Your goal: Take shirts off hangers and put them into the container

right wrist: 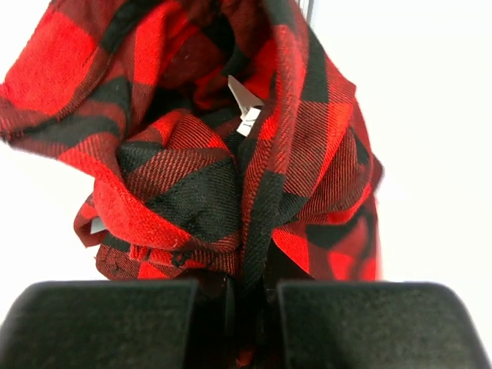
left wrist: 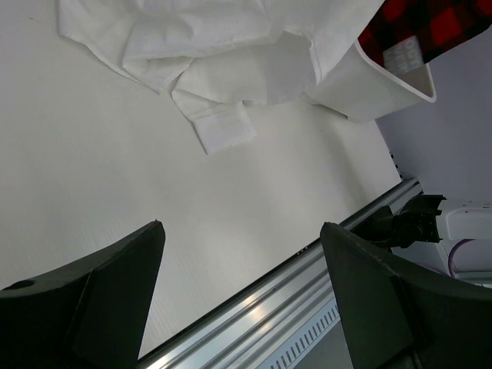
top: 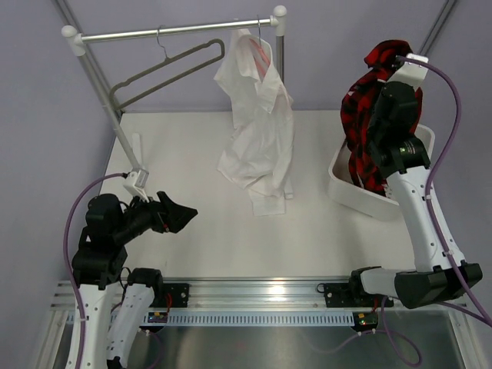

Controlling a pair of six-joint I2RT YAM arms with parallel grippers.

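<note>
The red-and-black plaid shirt (top: 361,115) hangs bunched from my right gripper (right wrist: 250,288), which is shut on a fold of it. Its lower end dips into the white container (top: 346,188) at the table's right; its white label (right wrist: 244,115) shows among the folds. The plain white shirt (top: 257,131) hangs from a pink hanger (top: 263,55) on the rail, with its hem and cuff resting on the table. The grey-brown hanger (top: 165,71) hangs bare to its left. My left gripper (top: 183,215) stands open and holds nothing, well above the table's front left. Its view takes in the white shirt (left wrist: 215,46) and the container (left wrist: 377,84).
A silver rail (top: 177,31) with white knobs spans the back, with a slanted post (top: 115,123) running down to the table's left side. An aluminium track (top: 254,296) lines the near edge.
</note>
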